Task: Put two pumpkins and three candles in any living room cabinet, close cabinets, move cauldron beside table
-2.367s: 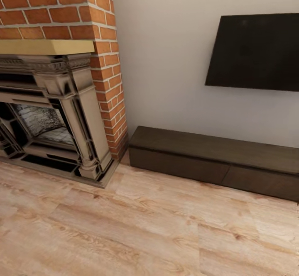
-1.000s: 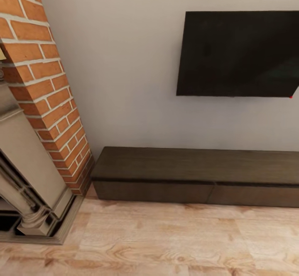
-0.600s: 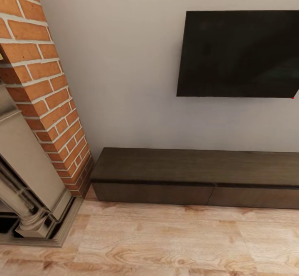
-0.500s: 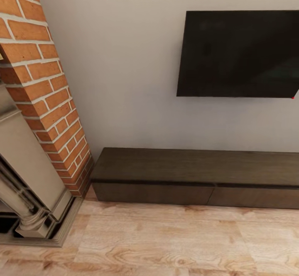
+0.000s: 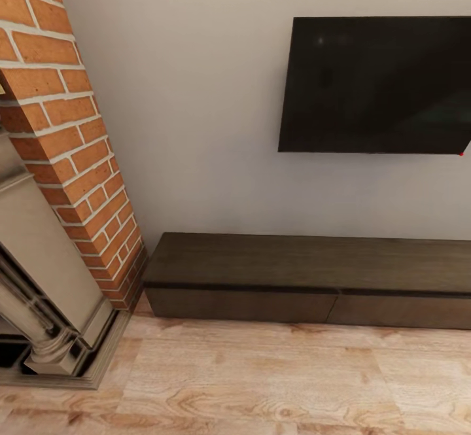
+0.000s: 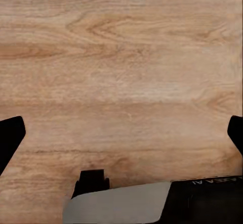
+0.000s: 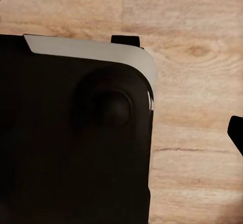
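Observation:
The long low dark-brown cabinet (image 5: 307, 265) stands against the white wall in the head view, both visible drawer fronts shut and its top bare. The pumpkins, candles, cauldron and table are out of view. In the left wrist view my left gripper (image 6: 121, 135) hangs open over bare wood floor, its black fingertips (image 6: 10, 138) far apart with nothing between them. My right gripper (image 7: 126, 133) also looks open: one black fingertip (image 7: 237, 133) shows at the picture's edge, the other is lost against my dark base.
A brick chimney (image 5: 59, 114) and a stone fireplace surround (image 5: 46, 291) stand left of the cabinet. A black TV (image 5: 379, 85) hangs on the wall above it. Wood floor (image 5: 261, 382) lies open in front. My own base (image 7: 71, 133) sits under the right wrist.
The head view swung right and closer to the cabinet up to a second ago, a move of the camera. Over the last half second nothing has shifted.

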Tool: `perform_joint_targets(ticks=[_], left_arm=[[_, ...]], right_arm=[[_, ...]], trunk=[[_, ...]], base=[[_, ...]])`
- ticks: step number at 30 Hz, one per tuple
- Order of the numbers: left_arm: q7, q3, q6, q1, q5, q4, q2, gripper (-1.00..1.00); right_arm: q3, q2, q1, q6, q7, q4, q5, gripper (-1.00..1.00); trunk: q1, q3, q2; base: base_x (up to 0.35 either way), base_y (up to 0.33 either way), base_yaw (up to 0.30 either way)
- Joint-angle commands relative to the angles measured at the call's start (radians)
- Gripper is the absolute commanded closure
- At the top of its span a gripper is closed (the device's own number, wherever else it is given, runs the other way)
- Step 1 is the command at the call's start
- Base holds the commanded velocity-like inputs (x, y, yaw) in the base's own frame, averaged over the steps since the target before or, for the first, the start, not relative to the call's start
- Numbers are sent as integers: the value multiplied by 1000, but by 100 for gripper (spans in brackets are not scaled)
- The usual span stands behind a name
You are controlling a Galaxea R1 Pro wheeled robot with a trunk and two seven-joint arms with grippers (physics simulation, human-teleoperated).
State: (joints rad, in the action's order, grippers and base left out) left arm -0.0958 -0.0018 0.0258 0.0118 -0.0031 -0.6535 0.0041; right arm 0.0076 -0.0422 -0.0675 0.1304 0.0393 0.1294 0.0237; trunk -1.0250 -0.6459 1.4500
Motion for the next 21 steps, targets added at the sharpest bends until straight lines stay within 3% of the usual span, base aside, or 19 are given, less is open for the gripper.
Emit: perform_joint_targets(ticks=[1, 4, 6, 7, 10, 11, 12, 14, 15, 16, 17, 19, 21], left_arm=[[-31, -1, -21, 1, 0, -59, -6, -100], [-121, -6, -140, 5, 0, -199, -21, -100], [-234, -21, -265, 16, 2, -301, -30, -100], [-267, -26, -293, 20, 3, -323, -31, -100], [-457, -43, -403, 55, 4, -428, -38, -100], [-522, -47, -435, 107, 7, -459, -47, -100], [-561, -52, -527, 189, 16, -466, -76, -100], [-591, -58, -607, 247, 24, -469, -100, -100], [-680, -92, -681, 357, 41, -467, -113, -100], [-725, -102, -703, 401, 53, -465, -115, -100], [-800, -113, -748, 484, 81, -458, -117, -100], [-841, -118, -792, 567, 109, -445, -119, -100], [-861, -120, -820, 660, 160, -415, -120, -100]], right_arm=[[1, -1, 0, 0, 1, 1, 2, -100], [1, -4, 0, -1, 3, 3, 25, -100], [1, -5, 0, 0, 3, 4, 50, -100], [0, -5, 0, 0, 4, 4, 56, -100], [1, -3, 0, 1, 5, 2, 76, -100], [1, -4, 0, 2, 8, 4, 80, -100], [1, -4, 0, 3, 9, 9, 83, -100], [1, -4, 0, 4, 10, 11, 86, -100], [2, -5, 0, 6, 10, 16, 98, -100], [3, -5, 0, 7, 10, 18, 108, -100], [7, -4, 0, 7, 10, 27, 142, -100], [14, -3, 0, 5, 5, 59, 197, -100], [18, 0, 0, 0, -2, 122, 287, -100]], trunk=[[0, 0, 0], [0, 0, 0], [0, 0, 0], [0, 0, 0], [0, 0, 0], [0, 0, 0], [0, 0, 0], [0, 0, 0], [0, 0, 0], [0, 0, 0], [0, 0, 0], [0, 0, 0], [0, 0, 0]], base=[[0, 0, 0], [0, 0, 0], [0, 0, 0], [0, 0, 0], [0, 0, 0], [0, 0, 0], [0, 0, 0], [0, 0, 0], [0, 0, 0], [0, 0, 0], [0, 0, 0], [0, 0, 0], [0, 0, 0]])
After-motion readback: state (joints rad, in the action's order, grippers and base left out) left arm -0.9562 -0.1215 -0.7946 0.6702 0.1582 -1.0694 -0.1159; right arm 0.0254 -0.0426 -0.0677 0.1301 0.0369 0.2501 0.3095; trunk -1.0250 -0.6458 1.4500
